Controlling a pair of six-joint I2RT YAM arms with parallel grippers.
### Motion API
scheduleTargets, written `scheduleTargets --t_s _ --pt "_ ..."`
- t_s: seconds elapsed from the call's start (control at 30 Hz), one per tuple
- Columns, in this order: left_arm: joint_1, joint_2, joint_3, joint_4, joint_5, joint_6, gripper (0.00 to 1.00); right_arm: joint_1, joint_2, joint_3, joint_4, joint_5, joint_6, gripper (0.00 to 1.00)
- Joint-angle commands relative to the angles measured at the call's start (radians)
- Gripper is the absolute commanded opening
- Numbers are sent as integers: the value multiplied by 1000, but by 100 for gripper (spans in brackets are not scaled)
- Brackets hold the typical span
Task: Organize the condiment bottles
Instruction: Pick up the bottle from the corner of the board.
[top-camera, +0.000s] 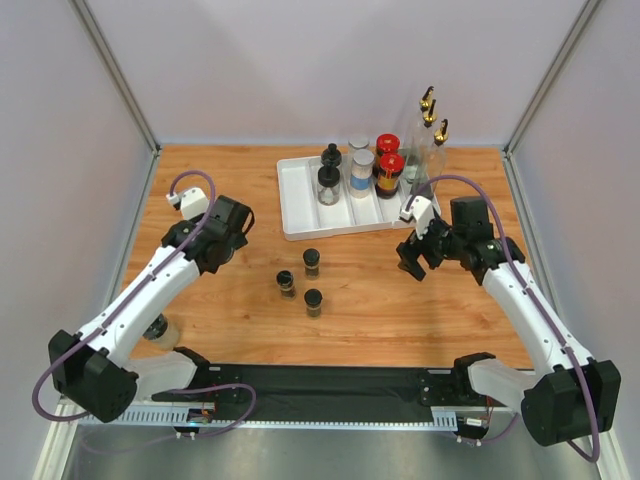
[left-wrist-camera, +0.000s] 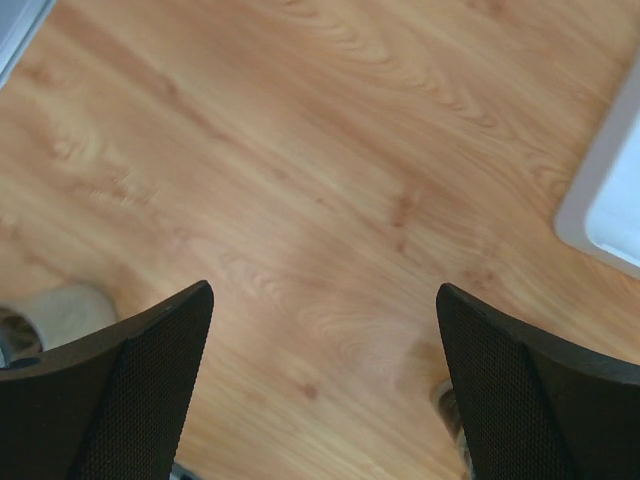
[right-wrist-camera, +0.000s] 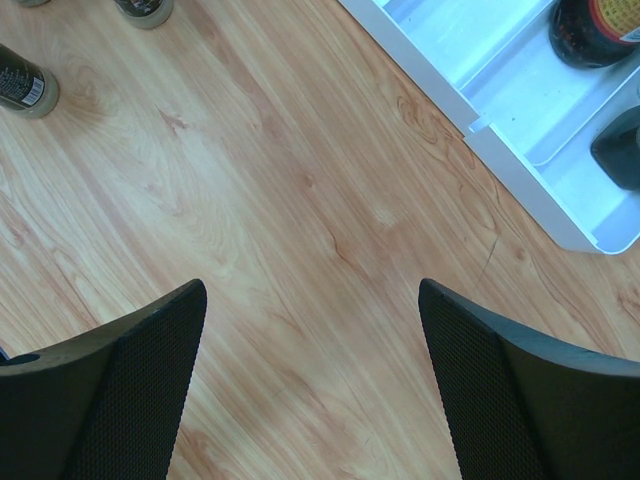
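Three small black-lidded jars (top-camera: 312, 262) (top-camera: 287, 283) (top-camera: 313, 301) stand on the wooden table's middle. In the white divided tray (top-camera: 296, 220) stand two black-lidded jars (top-camera: 328, 183), two grey-lidded clear jars (top-camera: 362, 172) and two red-capped amber jars (top-camera: 390, 172). Tall clear gold-spouted bottles (top-camera: 432, 135) stand at the tray's right end. A clear jar (top-camera: 160, 331) sits beside the left arm. My left gripper (top-camera: 228, 250) (left-wrist-camera: 322, 292) is open and empty over bare wood, left of the small jars. My right gripper (top-camera: 412, 262) (right-wrist-camera: 312, 288) is open and empty, just in front of the tray's right corner.
The tray's corner (left-wrist-camera: 610, 205) shows at the right of the left wrist view, a pale jar (left-wrist-camera: 60, 315) at the lower left. The right wrist view shows the tray's rim (right-wrist-camera: 480, 125), two dark bottles (right-wrist-camera: 590, 30) in it, and two small jars (right-wrist-camera: 25, 85) at top left. Grey walls enclose the table.
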Motion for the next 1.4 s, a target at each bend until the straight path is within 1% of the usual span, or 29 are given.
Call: scheduleTargets --t_s 0.0,0.03,0.07,0.1,0.13,0.2,0.23,0.27,0.33,0.37,0.47,0.6,0.7,0.77,1.0,1.2,1.37 --pt "7 32 24 -265 -146 -307 100 -4 15 3 11 4 -10 88" --pt "7 59 36 -364 -168 -428 100 -2 18 4 9 4 -11 88" --pt "7 78 42 -420 -178 -485 100 -4 24 4 9 6 -11 88" --pt "7 95 50 -512 -184 -544 100 -4 30 4 8 7 -10 88" --pt "7 131 63 -555 -181 -640 100 -2 37 4 8 7 -8 88" --pt "7 167 74 -632 -166 -732 100 -2 46 4 8 10 -10 88" --pt "7 197 82 -697 -153 -771 100 -2 53 4 8 13 -11 89" --pt "7 208 83 -736 -146 -876 100 -2 60 4 8 13 -11 88" --pt "7 207 70 -759 -120 -906 100 -2 73 3 8 19 -13 88" --pt "7 195 58 -759 -107 -950 100 -2 77 3 11 21 -13 89" --pt "7 123 -1 -759 -80 -1032 100 -2 90 1 11 26 -16 88" --pt "24 -7 -77 -761 -100 -1075 100 -2 103 1 11 29 -17 88" --pt "54 -72 -126 -761 -97 -1098 99 -2 112 3 11 29 -19 88" --pt "80 -94 -146 -761 -91 -1101 99 -4 113 1 11 29 -19 88" --pt "113 -189 -200 -762 -61 -1098 98 -2 123 3 11 29 -17 88" --pt "146 -227 -220 -762 -58 -1061 95 -2 124 3 9 24 -19 88" --pt "215 -163 -240 -761 -64 -1038 96 -2 136 7 11 16 -17 88"
